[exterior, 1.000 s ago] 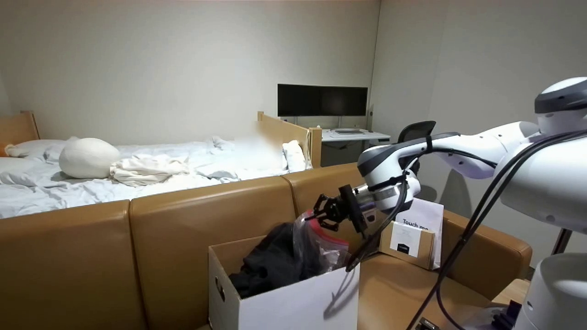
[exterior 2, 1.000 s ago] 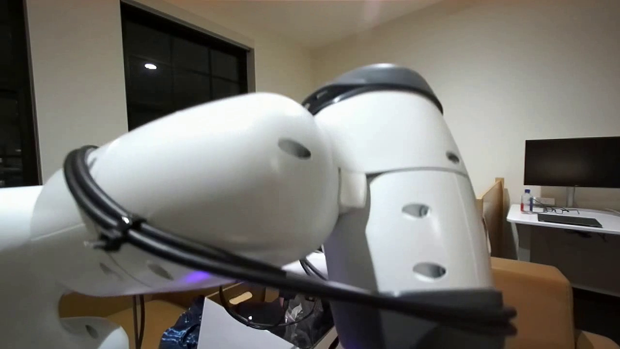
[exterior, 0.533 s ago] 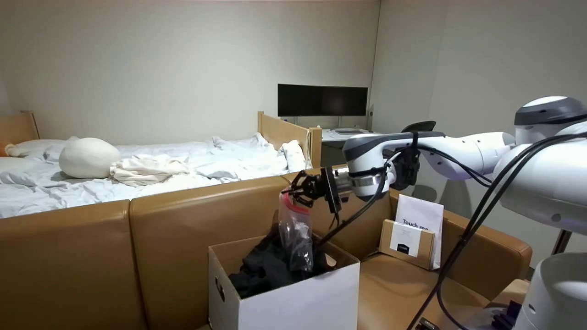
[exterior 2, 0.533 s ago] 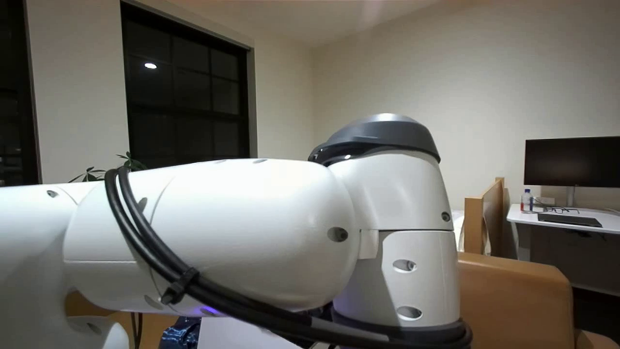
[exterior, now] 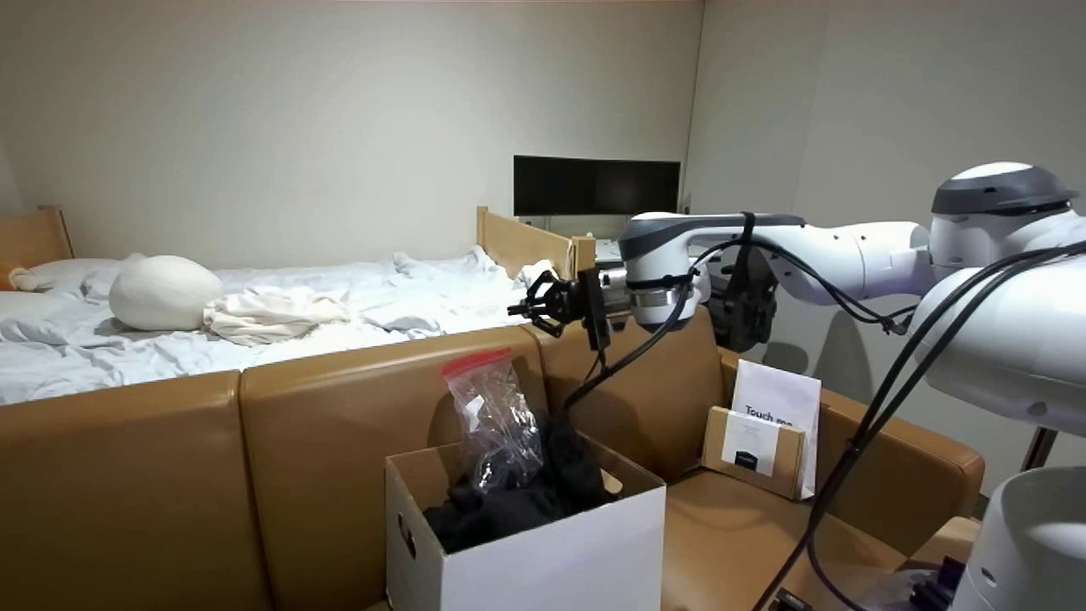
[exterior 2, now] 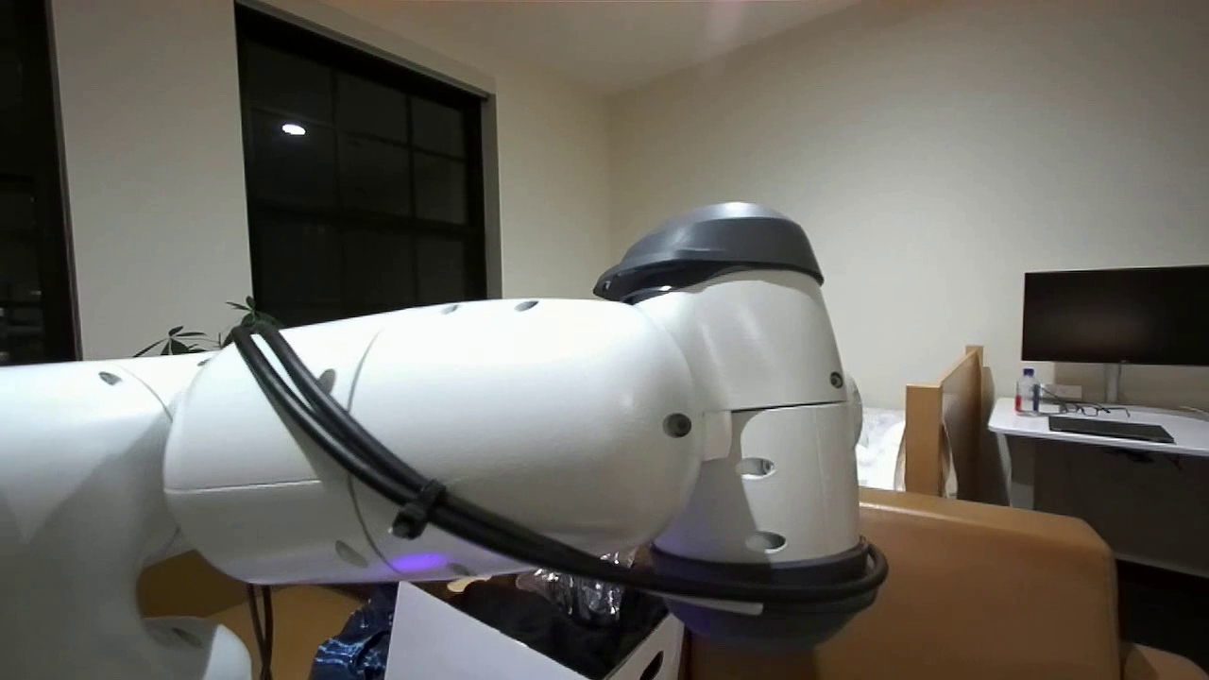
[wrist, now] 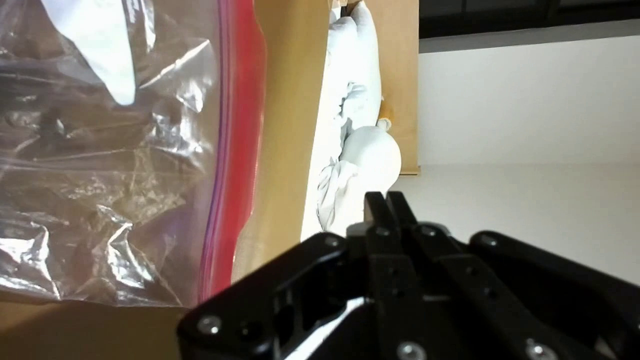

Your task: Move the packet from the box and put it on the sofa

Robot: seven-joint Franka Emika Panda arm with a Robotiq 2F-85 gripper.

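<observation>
The packet (exterior: 496, 416) is see-through plastic with a red zip strip, tilted in an exterior view, its top above the rim and its lower end among the black fabric in the box (exterior: 551, 556). Up and to its right, my gripper (exterior: 516, 311) is apart from it. In the wrist view the packet (wrist: 125, 175) fills the left side; the gripper (wrist: 385, 195) has its fingertips together with nothing between them. Tan leather-look cushions of the sofa (exterior: 339, 441) lie around and behind the box. My arm covers much of an exterior view, leaving only part of the packet (exterior 2: 595, 593) visible.
Black fabric (exterior: 492, 513) fills the box. A small cardboard box (exterior: 751, 450) and a white paper bag (exterior: 785, 395) lean at the sofa's arm end. Behind the sofa back is a bed (exterior: 407, 297). Cables (exterior: 628, 365) hang under the wrist.
The gripper has risen and moved left in an exterior view. The packet, hanging at the fingertips half a second ago, has come away and tilted left, its strip now below the gripper.
</observation>
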